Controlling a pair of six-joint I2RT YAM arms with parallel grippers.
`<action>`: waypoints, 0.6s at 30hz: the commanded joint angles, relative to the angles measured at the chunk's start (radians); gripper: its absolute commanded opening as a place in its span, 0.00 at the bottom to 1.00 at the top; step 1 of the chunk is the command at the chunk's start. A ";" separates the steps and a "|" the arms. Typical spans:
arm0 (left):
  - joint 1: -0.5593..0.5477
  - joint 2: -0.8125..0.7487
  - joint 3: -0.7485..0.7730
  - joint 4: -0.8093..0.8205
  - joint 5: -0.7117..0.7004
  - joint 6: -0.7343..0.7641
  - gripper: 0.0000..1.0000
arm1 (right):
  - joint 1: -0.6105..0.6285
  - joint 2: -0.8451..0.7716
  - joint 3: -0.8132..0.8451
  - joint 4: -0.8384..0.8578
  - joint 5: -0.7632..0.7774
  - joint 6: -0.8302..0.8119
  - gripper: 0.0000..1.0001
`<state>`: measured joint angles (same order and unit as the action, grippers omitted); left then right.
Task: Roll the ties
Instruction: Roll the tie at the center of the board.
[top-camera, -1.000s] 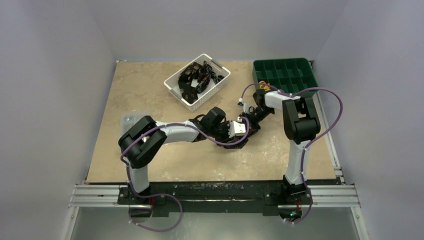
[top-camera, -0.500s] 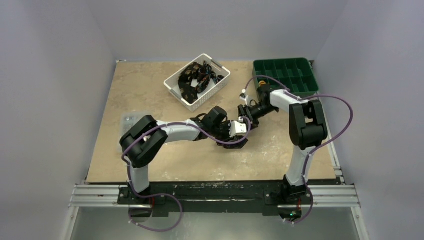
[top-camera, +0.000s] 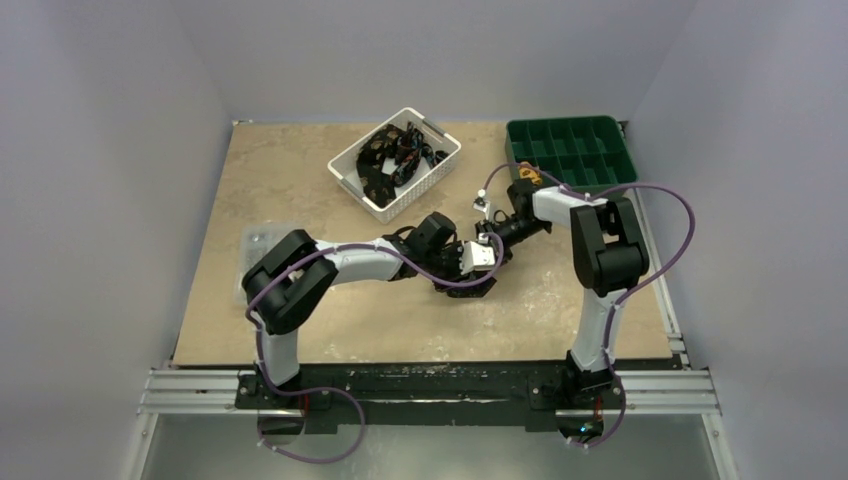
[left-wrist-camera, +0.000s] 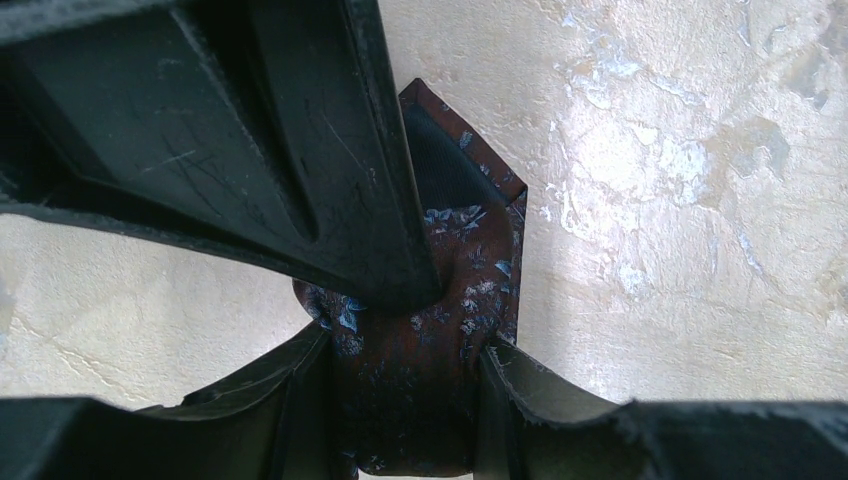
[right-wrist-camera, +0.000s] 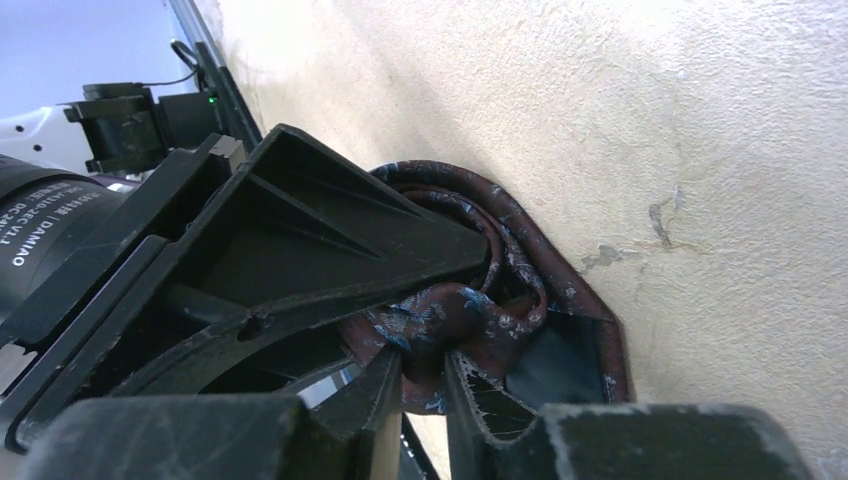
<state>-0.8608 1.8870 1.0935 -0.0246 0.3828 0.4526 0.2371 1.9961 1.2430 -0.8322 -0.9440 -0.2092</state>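
At the table's (top-camera: 290, 190) far side, a white basket (top-camera: 428, 183) holds tangled dark ties (top-camera: 392, 160), with a green compartment tray (top-camera: 515, 140) beside it. Mid-table, the half-rolled tie (left-wrist-camera: 470, 300) is pinched by the left gripper (left-wrist-camera: 405, 350) and the right gripper (right-wrist-camera: 422, 365).

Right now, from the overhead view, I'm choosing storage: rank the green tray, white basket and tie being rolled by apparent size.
1. green tray and white basket: look about alike, too close to rank.
2. tie: clearly smallest, though partly covered.
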 joint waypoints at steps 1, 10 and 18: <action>-0.006 0.063 -0.007 -0.097 -0.052 -0.014 0.27 | 0.004 0.018 -0.008 0.001 0.065 -0.049 0.09; -0.002 0.010 -0.052 0.024 -0.032 -0.073 0.50 | 0.002 0.027 -0.020 0.043 0.174 -0.057 0.00; -0.001 -0.029 -0.087 0.207 0.057 -0.202 0.66 | 0.002 0.010 -0.034 0.068 0.226 -0.056 0.00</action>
<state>-0.8585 1.8866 1.0290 0.0982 0.3897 0.3389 0.2344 1.9961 1.2404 -0.8364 -0.9123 -0.2176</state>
